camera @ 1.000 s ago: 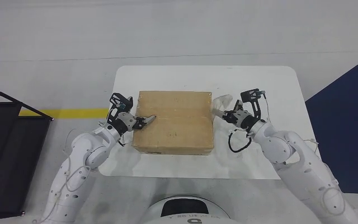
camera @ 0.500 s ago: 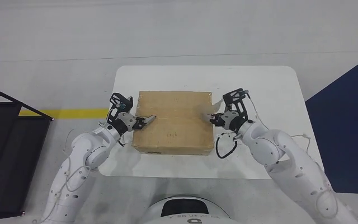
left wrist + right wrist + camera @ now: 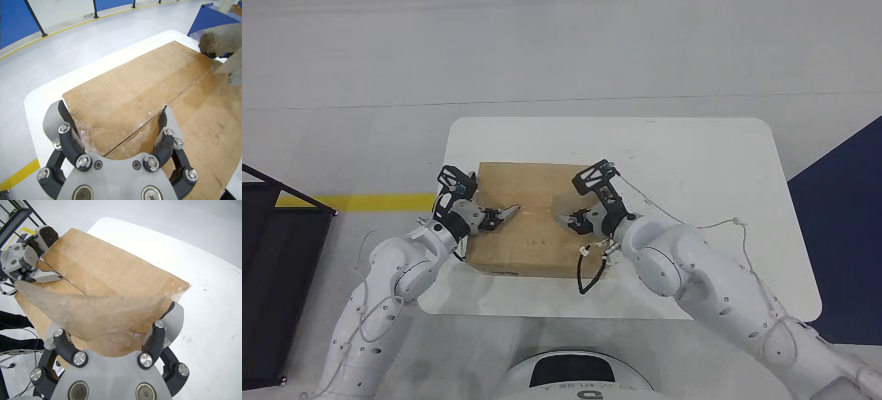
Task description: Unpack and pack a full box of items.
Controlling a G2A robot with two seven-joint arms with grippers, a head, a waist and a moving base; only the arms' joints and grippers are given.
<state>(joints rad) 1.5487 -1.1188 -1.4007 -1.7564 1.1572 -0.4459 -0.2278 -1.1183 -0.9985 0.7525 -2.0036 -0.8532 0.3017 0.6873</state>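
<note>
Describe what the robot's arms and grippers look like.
The left arm and right arm are smooth, rounded white shells with thin cables running along them. A black cable loops at the right wrist. The left gripper and right gripper have silver-grey plates, black linkages, shiny bolts and grey fingers with black ribbed pads.

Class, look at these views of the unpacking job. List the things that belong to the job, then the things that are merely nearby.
Belongs to the job:
cardboard box
clear tape strip, lifted off the box top
left gripper, at one end of the box
right gripper, at the tape
white table, bearing the box

Merely nearby:
black rack
yellow floor line
blue panel
</note>
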